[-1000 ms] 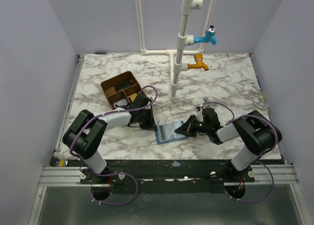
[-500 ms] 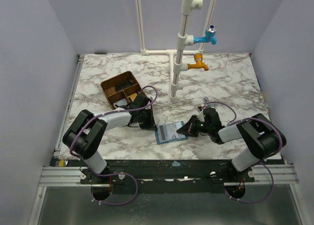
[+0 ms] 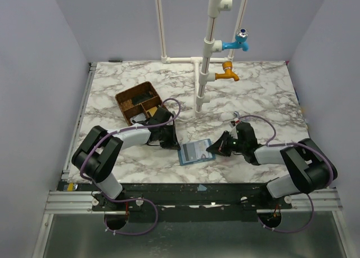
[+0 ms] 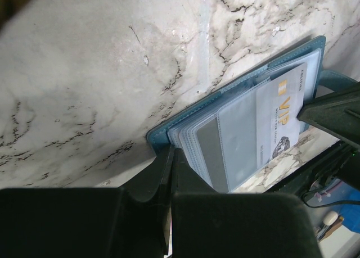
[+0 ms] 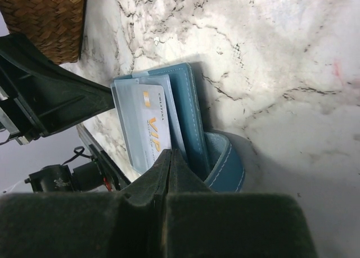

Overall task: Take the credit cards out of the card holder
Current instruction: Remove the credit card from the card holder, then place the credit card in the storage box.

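You see the blue card holder (image 3: 195, 151) lying open on the marble tabletop (image 3: 264, 95) near its front edge, between the two hands. Its clear sleeves hold the credit cards (image 4: 281, 117). The uppermost is pale with "VIP" printed on it, and a grey one (image 4: 216, 151) is tucked beneath. All cards sit inside the sleeves.

Left hand (image 3: 173, 144): fingers clenched together, tip touching the holder's left corner. You cannot tell whether anything is pinched.

Right hand (image 3: 211, 150): fingers clenched too, tip at the holder's right end, where the blue flap (image 5: 225, 162) curls upward beside it.

The brown wicker divided tray (image 3: 138, 100) stands behind the left arm, well apart from the holder. Its contents are too small to identify.
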Controlling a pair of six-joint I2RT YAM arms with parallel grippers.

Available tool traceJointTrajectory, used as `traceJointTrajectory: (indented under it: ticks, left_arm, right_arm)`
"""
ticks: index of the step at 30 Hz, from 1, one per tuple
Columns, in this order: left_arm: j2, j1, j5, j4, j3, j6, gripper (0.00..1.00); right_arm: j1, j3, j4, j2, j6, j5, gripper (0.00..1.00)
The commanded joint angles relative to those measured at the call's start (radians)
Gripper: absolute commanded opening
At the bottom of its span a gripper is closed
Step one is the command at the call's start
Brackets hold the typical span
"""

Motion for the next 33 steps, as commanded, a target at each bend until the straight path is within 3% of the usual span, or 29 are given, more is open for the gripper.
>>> traceJointTrajectory:
  ticks: [1,27,28,30,33]
  left_arm:
    - [0.016,0.002,-0.070,-0.098,-0.011,0.042,0.00]
    - [-0.084,0.002,-0.048,-0.212,0.138,0.088,0.01]
    - [-0.095,0.002,-0.047,-0.219,0.148,0.092,0.04]
    - [-0.114,0.002,-0.042,-0.229,0.161,0.095,0.19]
    - [-0.145,0.002,-0.012,-0.214,0.161,0.092,0.54]
  right_arm:
    - [-0.010,0.014,-0.104,-0.047,-0.049,0.051,0.01]
    - [-0.018,0.102,-0.243,-0.165,-0.049,0.011,0.01]
    - [-0.019,0.107,-0.242,-0.165,-0.044,0.003,0.01]
    - [-0.018,0.114,-0.236,-0.165,-0.033,-0.012,0.01]
    - [-0.018,0.128,-0.227,-0.171,-0.014,-0.035,0.01]
